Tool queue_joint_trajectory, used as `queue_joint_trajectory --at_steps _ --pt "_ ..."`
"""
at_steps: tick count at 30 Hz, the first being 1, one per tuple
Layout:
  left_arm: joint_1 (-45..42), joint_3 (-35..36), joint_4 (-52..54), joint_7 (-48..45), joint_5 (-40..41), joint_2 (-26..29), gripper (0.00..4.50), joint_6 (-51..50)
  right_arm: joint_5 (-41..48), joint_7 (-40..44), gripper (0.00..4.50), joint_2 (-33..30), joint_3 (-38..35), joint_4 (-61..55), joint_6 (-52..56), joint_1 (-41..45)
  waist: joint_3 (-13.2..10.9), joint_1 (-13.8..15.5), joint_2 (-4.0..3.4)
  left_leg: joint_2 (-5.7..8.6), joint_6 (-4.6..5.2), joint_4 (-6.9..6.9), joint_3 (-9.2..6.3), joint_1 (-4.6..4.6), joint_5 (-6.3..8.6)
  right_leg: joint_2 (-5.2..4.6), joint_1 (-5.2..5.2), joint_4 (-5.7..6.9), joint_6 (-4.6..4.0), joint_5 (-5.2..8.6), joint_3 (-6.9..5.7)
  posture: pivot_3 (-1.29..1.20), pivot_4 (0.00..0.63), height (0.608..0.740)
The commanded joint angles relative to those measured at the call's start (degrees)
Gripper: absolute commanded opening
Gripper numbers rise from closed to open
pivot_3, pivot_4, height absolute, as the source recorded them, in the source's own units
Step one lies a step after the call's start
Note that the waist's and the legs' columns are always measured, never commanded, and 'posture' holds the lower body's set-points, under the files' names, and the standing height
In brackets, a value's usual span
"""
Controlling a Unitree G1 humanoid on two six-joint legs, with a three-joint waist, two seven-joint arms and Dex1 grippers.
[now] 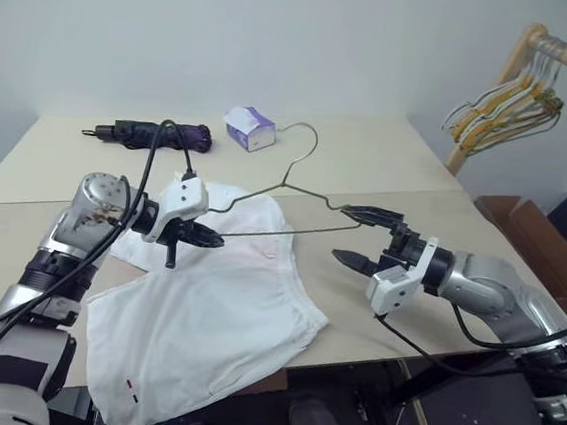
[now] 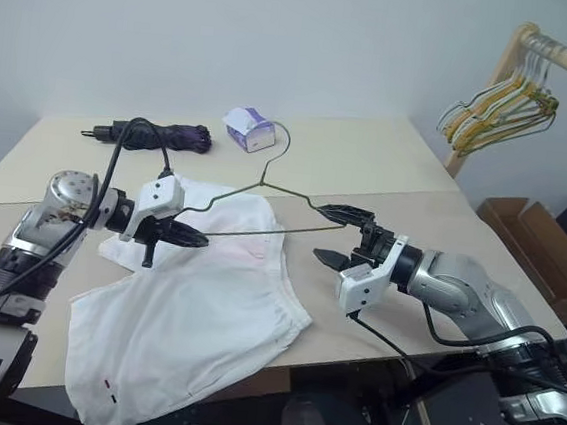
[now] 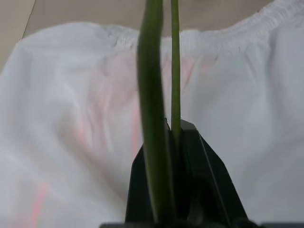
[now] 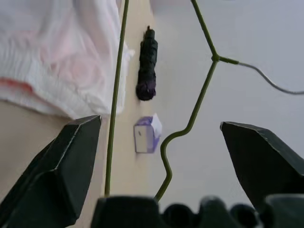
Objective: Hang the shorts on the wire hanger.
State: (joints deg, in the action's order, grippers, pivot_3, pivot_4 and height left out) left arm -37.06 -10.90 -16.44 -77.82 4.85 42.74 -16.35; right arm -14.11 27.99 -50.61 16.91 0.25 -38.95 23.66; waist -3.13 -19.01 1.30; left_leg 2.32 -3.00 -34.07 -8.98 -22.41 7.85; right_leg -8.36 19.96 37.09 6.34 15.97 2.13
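Its own fingertips in view, the left hand [image 1: 204, 236] clamped the wire hanger [image 1: 286, 188] above the shorts [image 1: 203, 315] on the surface [image 1: 389, 162]; the right hand [image 1: 366, 241] stood apart, the hanger's end between its fingers in the wrist view.

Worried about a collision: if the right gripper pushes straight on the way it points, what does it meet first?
Probably the wire hanger, whose end already sits between the open right gripper fingers; depth is hard to judge.
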Motion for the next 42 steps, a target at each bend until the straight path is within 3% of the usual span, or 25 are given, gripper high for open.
queue_joint_trajectory --at_steps 1,6,10,16,19,27,31,41,42 --pt "1.31 2.77 4.29 2.19 0.54 1.62 0.00 3.69 17.65 9.78 4.45 -1.60 -2.49 -8.67 12.27 -2.37 0.00 1.54 0.00 0.00 0.00 0.00 0.00 0.01 0.00 0.00 0.00 0.00 0.00 0.00 0.01 -0.16 0.000 0.740" --pt "4.03 2.94 6.47 1.43 1.04 3.41 0.00 8.20 38.63 18.90 4.45 -3.48 -7.47 -16.16 35.84 -3.43 0.00 4.95 -0.01 -0.03 -0.01 0.00 0.00 -0.02 0.01 0.01 0.04 0.00 -0.02 -0.01 0.00 -0.18 0.000 0.740" --pt "4.58 2.67 7.80 -1.30 1.84 5.30 0.00 10.25 44.69 27.04 4.45 -8.16 -9.80 -17.83 49.50 -0.58 -0.02 6.80 -0.04 -0.04 -0.03 0.01 0.02 -0.05 0.02 0.00 0.10 -0.01 -0.05 0.00 0.00 -0.21 0.000 0.740" --pt "3.02 1.49 8.24 -3.83 2.29 5.67 0.00 11.39 41.92 32.83 4.45 -13.10 -7.14 -19.04 64.49 6.14 -0.06 7.62 -0.23 -0.07 -0.44 0.00 0.03 -0.39 0.28 0.00 0.47 -0.01 -0.11 0.01 -0.04 -0.22 0.000 0.740" --pt "1.64 0.90 7.78 -5.01 2.44 5.12 0.00 11.83 39.80 33.03 4.45 -11.30 -3.58 -18.14 72.34 11.04 -0.06 7.25 -0.23 -0.07 -0.26 0.00 0.06 -0.53 0.16 0.00 0.62 -0.01 -0.11 0.00 -0.04 -0.23 0.000 0.740" --pt "-1.67 -0.76 5.40 -6.19 1.75 3.33 0.00 13.53 29.43 35.20 4.45 -5.96 5.34 -15.48 76.76 18.08 -0.03 5.60 -0.29 -0.05 -0.02 0.00 0.08 -0.86 0.01 0.00 0.98 0.01 -0.07 -0.02 -0.02 -0.23 0.000 0.740" --pt "-2.51 -1.44 4.95 -6.56 1.72 2.58 0.00 13.83 26.63 36.55 3.57 -4.19 6.95 -14.80 78.09 20.33 -0.03 5.00 -0.29 -0.03 -0.01 -0.02 0.06 -0.88 0.00 0.00 0.99 0.02 -0.03 -0.04 -0.02 -0.24 0.000 0.740" --pt "-3.77 -2.06 3.36 -7.23 1.36 1.26 0.00 14.92 22.09 40.40 0.03 -3.85 8.86 -16.49 76.91 20.01 -0.03 2.89 -0.29 -0.03 -0.01 -0.14 0.03 -0.87 0.00 0.00 0.96 0.09 0.01 -0.06 -0.03 -0.25 0.000 0.740" --pt "-3.88 -2.09 3.12 -7.32 1.31 1.14 0.00 15.13 21.74 40.50 0.03 -3.72 8.85 -16.45 76.84 19.94 -0.03 2.68 -0.29 -0.03 -0.01 -0.16 0.02 -0.87 0.00 0.00 0.96 0.10 0.02 -0.06 -0.03 -0.25 0.000 0.740"
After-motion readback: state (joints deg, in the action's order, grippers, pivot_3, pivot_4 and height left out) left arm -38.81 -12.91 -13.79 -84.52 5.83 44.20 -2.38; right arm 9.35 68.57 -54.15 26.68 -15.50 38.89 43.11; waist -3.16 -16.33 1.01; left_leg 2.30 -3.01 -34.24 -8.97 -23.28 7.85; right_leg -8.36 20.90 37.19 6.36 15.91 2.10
